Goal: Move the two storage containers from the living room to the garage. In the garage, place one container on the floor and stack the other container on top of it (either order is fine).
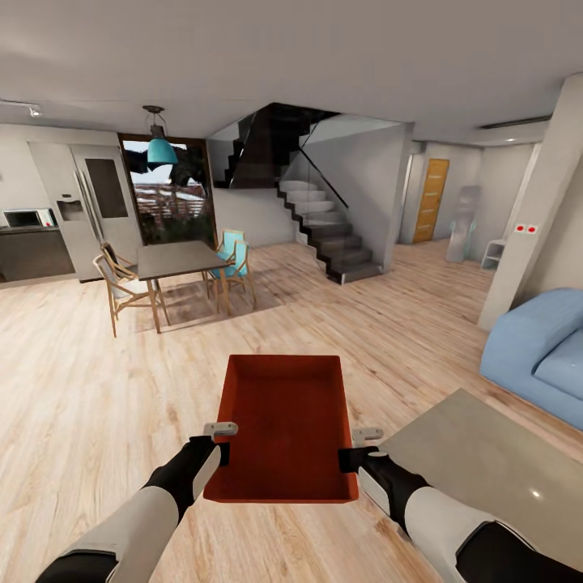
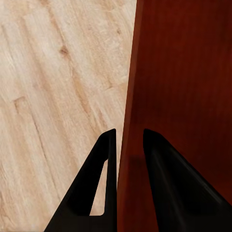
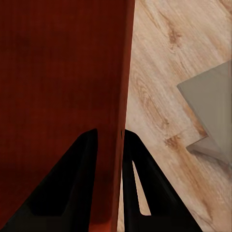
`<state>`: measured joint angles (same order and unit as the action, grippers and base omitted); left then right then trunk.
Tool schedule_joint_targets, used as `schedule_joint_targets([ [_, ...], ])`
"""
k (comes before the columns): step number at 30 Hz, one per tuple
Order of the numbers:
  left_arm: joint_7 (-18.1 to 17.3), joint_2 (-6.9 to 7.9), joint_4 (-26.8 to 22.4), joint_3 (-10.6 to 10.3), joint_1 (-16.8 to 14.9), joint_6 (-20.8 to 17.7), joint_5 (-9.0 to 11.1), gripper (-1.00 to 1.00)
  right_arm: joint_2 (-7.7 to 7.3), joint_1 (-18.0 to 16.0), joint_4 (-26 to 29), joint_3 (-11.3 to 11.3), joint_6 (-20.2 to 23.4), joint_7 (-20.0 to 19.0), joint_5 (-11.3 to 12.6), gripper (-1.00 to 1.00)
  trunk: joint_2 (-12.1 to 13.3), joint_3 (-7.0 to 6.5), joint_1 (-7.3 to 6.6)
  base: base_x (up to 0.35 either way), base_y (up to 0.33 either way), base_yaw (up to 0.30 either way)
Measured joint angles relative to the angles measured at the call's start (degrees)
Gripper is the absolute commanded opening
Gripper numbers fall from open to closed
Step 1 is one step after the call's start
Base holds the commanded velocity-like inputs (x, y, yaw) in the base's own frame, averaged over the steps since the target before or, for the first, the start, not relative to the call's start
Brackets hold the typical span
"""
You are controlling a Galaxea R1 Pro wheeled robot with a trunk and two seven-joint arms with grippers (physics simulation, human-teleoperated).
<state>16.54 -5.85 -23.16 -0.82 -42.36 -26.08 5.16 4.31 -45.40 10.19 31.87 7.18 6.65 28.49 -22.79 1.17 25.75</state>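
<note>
An orange-red lidless storage container [image 1: 285,421] is held level above the light wood-plank floor of the living room, between my two arms. My left gripper [image 1: 220,441] is shut on its left wall, one finger inside and one outside; the left wrist view shows the fingers [image 2: 108,159] straddling the thin wall of the container [image 2: 183,87]. My right gripper [image 1: 356,449] is shut on the right wall the same way, as the right wrist view shows with the fingers [image 3: 133,159] clamping the container's [image 3: 63,82] edge.
A grey low table [image 1: 486,470] lies at the right, a blue sofa [image 1: 542,352] beyond it. Ahead stand a dining table [image 1: 178,259] with chairs, a staircase [image 1: 328,231], a white pillar [image 1: 534,219] and an orange door [image 1: 431,201]. Wood floor [image 1: 389,324] stretches ahead.
</note>
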Motion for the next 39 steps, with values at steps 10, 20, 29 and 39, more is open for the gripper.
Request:
schedule_joint_targets([
  [10, 0.0, -0.07, 0.0, 0.1, 0.0, 0.0, -0.1, -1.0, -0.03, 0.0, -0.1, -0.1, 0.0, -0.1, 0.0, -1.0, 0.0, 0.0, -0.02, 0.075, 0.0, 0.0],
  [20, 0.0, -0.02, 0.0, 0.0, 0.0, 0.0, 0.0, -1.0, -0.01, 0.0, 0.0, 0.0, 0.0, 0.0, 0.0, -1.0, 0.0, 0.0, -0.03, 0.311, 0.0, 0.005],
  [29, 0.0, -0.02, 0.0, 0.0, 0.0, 0.0, 0.0, -1.0, 0.01, 0.0, -0.1, 0.0, -0.1, 0.0, 0.1, -1.0, 0.0, 0.0, -0.03, 0.322, 0.0, 0.207],
  [39, 0.0, 0.0, 0.0, 0.0, 0.0, 0.0, 0.0, -1.0, 0.01, 0.0, -0.1, 0.0, -0.1, 0.0, 0.1, -1.0, 0.0, 0.0, -0.03, 0.322, 0.0, 0.231],
])
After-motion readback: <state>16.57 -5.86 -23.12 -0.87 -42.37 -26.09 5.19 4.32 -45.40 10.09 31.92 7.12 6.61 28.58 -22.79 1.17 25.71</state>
